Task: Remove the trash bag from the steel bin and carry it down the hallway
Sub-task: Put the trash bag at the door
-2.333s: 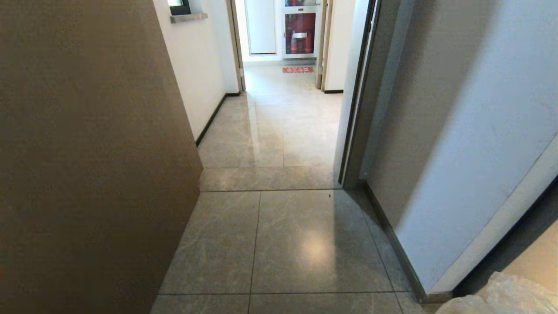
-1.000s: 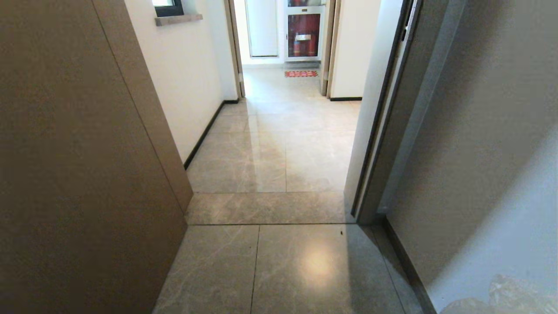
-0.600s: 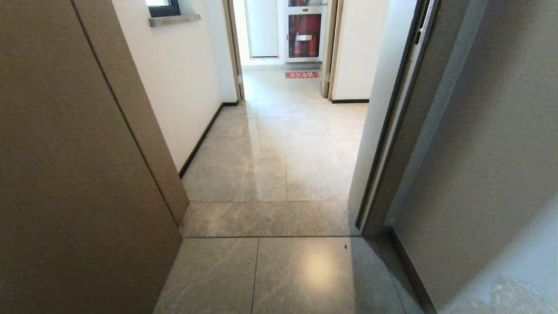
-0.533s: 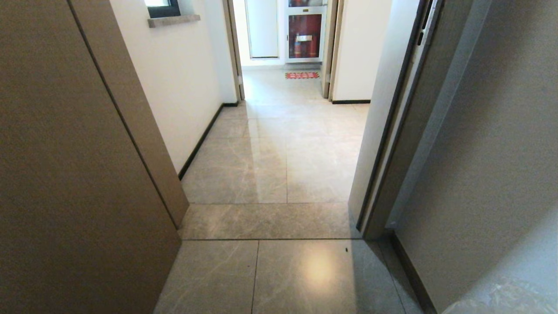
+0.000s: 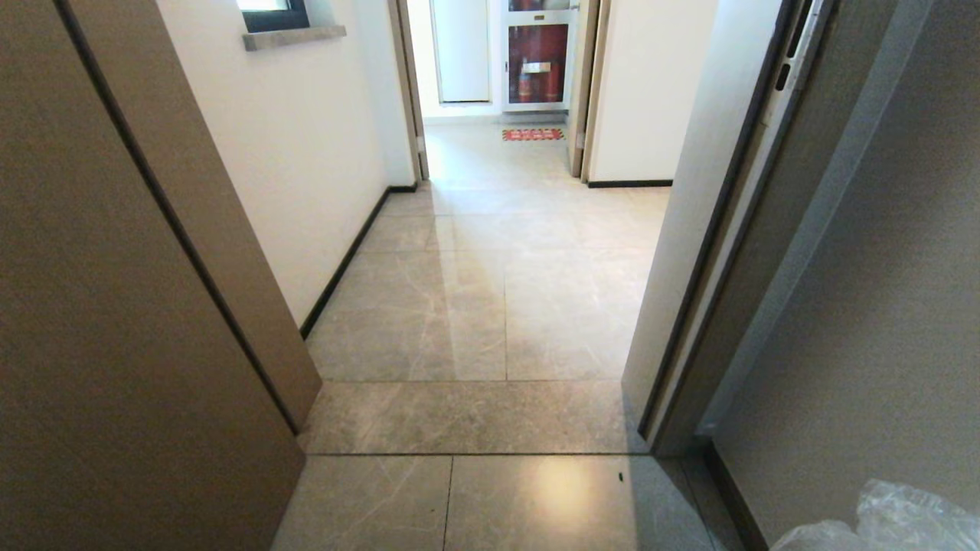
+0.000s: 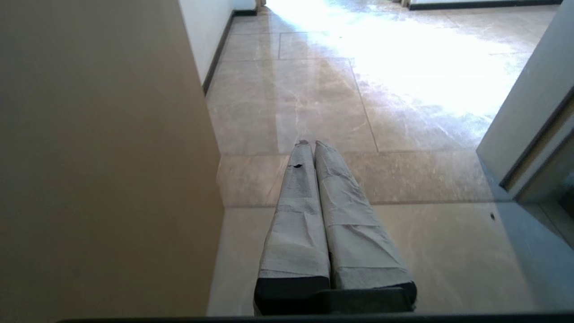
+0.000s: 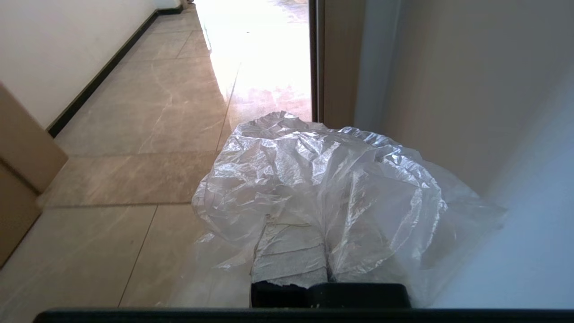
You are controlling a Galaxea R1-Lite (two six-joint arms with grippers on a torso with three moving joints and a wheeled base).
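The trash bag, clear and crinkly, bunches over my right gripper, which is shut on it; the bag drapes over the taped fingers and hides their tips. In the head view only the bag's top shows, at the bottom right corner. My left gripper is shut with nothing in it, held out level above the tiles. The hallway, with its glossy grey marbled floor, runs straight ahead. The steel bin is out of view.
A brown door panel stands close on the left. A grey door frame and wall stand close on the right. White wall with black baseboard follows. A red cabinet and red mat lie at the far end.
The whole view has shifted: the camera has come forward, so the doorway and threshold tile are nearer. The bag stays in my right gripper. Both arms keep their pose.
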